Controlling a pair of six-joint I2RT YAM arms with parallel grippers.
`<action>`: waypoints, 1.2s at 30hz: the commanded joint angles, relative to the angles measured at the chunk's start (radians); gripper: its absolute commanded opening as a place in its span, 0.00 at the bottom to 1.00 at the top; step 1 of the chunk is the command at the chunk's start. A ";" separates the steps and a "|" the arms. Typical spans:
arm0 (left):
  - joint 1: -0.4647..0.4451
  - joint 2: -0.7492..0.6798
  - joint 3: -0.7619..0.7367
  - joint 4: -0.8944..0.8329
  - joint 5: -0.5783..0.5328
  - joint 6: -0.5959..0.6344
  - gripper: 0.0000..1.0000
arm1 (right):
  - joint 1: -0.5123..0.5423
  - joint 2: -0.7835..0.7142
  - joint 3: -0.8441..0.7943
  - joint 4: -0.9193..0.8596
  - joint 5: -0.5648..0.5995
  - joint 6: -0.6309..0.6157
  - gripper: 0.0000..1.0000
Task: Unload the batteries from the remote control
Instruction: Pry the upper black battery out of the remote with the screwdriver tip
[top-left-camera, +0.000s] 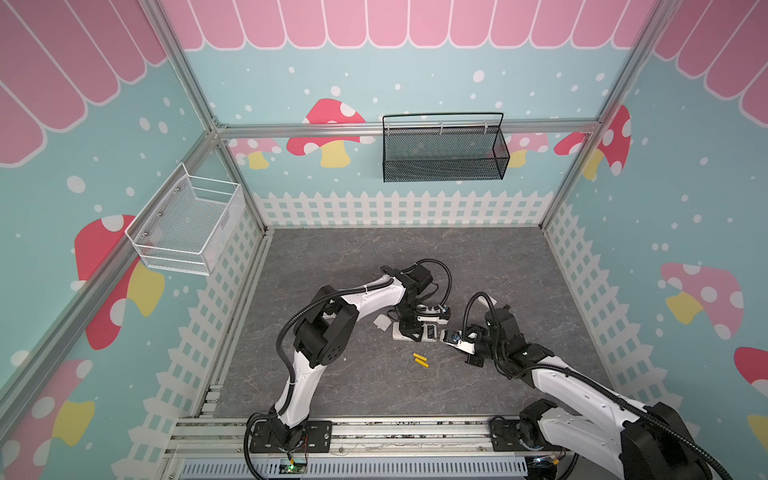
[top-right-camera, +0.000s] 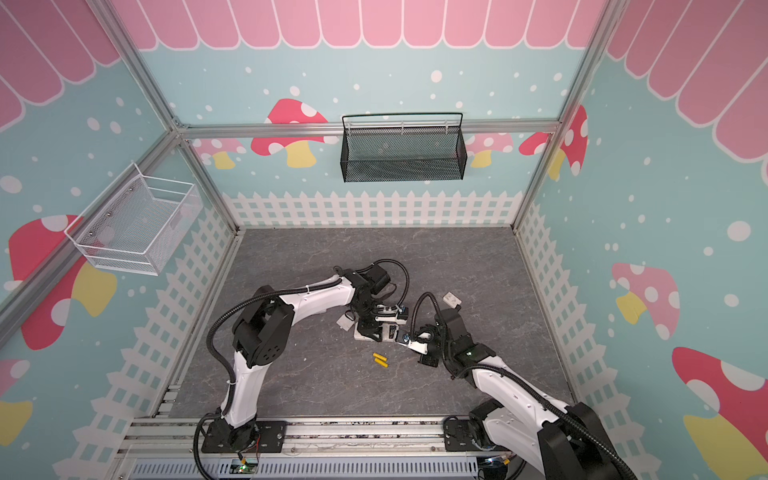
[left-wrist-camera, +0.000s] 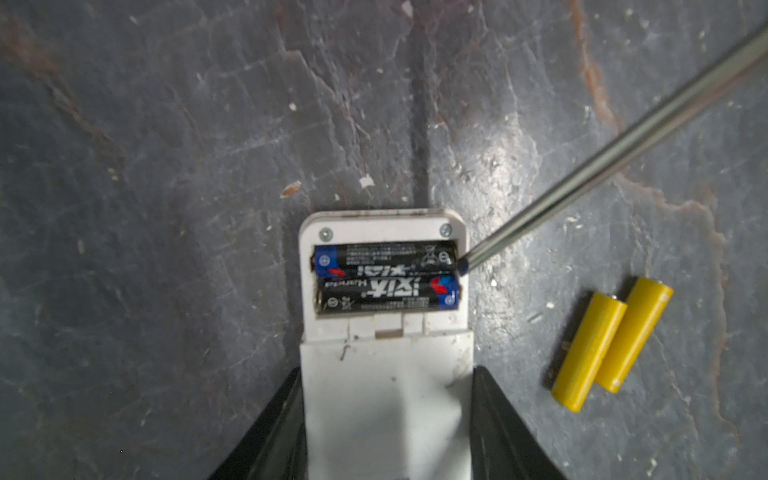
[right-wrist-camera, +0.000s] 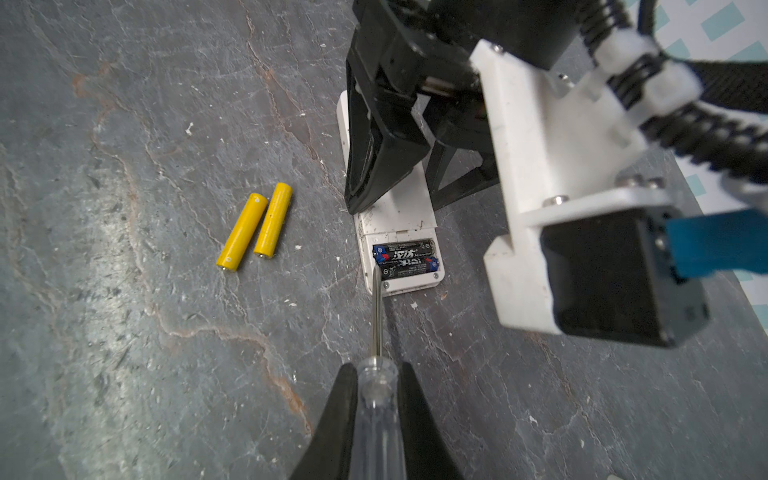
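Observed: white remote control (left-wrist-camera: 382, 226) lay face-down near the middle of the counter (top-left-camera: 353, 257), cover off. Left gripper (left-wrist-camera: 387, 370) had its jaws clamped on the sides of the remote's body. Two black batteries (left-wrist-camera: 386, 291) sat side by side in the open compartment. Right gripper (right-wrist-camera: 376, 370) had its jaws clenched on the clear handle of a screwdriver (right-wrist-camera: 377, 320), tip touching the end of one black battery. Two yellow batteries (left-wrist-camera: 588, 349) lay together, touching, just beside the remote on its front-edge side.

Two batteries (left-wrist-camera: 386, 259) inside remote (left-wrist-camera: 386, 395); two loose batteries (left-wrist-camera: 588, 351) touching, on table (left-wrist-camera: 145, 187) beside remote.
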 joint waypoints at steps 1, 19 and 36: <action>-0.021 0.021 -0.035 -0.026 -0.033 0.033 0.48 | -0.001 0.010 0.020 -0.052 -0.001 -0.035 0.00; -0.025 0.026 -0.036 -0.027 -0.031 0.036 0.48 | 0.034 -0.056 -0.036 0.091 0.214 -0.112 0.00; -0.029 0.021 -0.046 -0.023 -0.027 0.040 0.48 | 0.058 -0.116 -0.087 0.253 0.260 -0.107 0.00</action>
